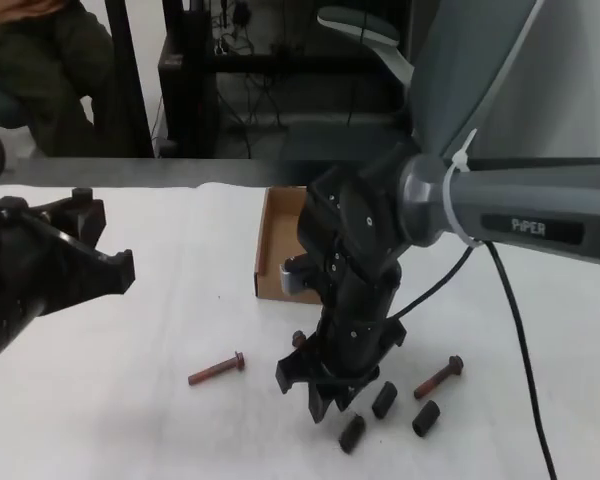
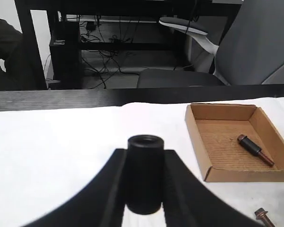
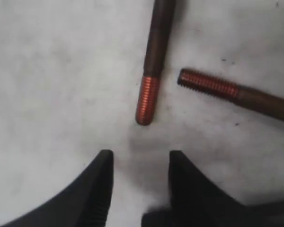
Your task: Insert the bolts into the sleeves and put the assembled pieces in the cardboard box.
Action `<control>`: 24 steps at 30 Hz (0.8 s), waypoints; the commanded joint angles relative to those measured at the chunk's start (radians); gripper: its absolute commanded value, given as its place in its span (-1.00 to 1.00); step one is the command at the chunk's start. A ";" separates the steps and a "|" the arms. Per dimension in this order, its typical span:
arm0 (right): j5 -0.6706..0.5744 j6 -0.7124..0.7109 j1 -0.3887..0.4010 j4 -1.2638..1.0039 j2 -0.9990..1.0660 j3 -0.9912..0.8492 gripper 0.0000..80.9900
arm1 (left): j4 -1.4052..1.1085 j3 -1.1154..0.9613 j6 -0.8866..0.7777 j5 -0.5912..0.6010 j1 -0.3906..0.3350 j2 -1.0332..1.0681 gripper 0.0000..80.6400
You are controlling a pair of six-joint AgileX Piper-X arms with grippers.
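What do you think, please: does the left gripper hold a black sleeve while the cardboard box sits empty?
Not quite: the left gripper holds the sleeve, but the left wrist view shows one assembled piece lying in the cardboard box.

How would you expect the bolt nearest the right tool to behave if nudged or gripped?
The bolt has a round, straight shank, so a sideways nudge would probably roll it across the cloth. It looks like rigid metal, likely heavy for its size. Its threaded end may give the open right tool better purchase.
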 commanded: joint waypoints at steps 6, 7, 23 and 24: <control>0.045 -0.039 -0.004 -0.060 -0.002 -0.073 -0.08 | -0.005 -0.005 0.002 0.000 0.002 -0.013 -0.96; 0.058 -0.048 -0.004 -0.060 0.002 -0.088 -0.08 | -0.005 -0.005 0.002 0.000 0.002 -0.013 -0.96; 0.135 -0.136 -0.014 -0.059 0.145 -0.162 -0.08 | -0.014 -0.005 0.003 0.000 0.002 -0.013 -0.96; 0.135 -0.136 -0.014 -0.059 0.152 -0.162 -0.12 | -0.014 -0.005 0.003 0.000 0.002 -0.013 -0.96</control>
